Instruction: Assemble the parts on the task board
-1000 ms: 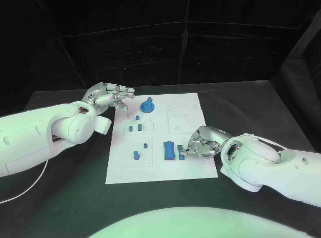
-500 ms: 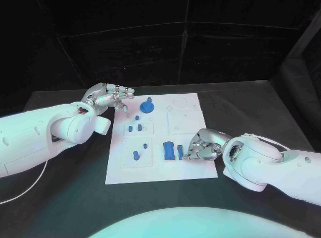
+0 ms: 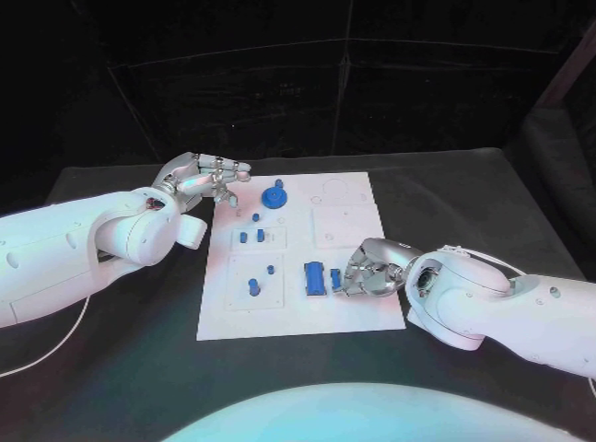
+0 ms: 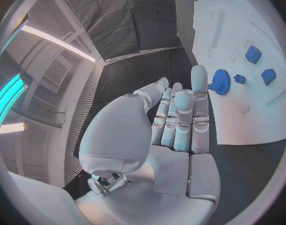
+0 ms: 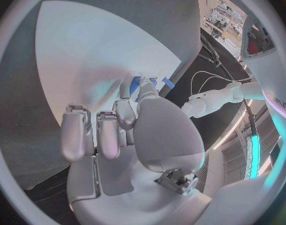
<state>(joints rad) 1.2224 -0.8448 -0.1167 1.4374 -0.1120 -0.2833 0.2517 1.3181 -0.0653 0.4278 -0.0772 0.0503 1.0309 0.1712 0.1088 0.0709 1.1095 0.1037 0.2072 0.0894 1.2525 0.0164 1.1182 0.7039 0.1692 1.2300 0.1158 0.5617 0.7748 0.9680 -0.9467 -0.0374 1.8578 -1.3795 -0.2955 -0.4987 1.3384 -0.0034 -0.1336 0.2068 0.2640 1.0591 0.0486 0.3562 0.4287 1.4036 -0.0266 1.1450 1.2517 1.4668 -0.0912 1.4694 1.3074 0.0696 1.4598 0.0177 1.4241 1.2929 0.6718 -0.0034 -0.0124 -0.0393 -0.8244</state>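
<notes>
Right hand (image 3: 367,273) is held above the task board (image 3: 357,313), fingers curled beside a blue part (image 3: 316,279), grasp indeterminate. Left hand (image 3: 202,177) is hovering, fingers extended, holding nothing.

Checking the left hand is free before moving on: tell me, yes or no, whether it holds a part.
No. The left hand is open with fingers straight and nothing in them, beside the board.

Matt white task board (image 3: 357,221), glossy arms (image 3: 59,253)
</notes>
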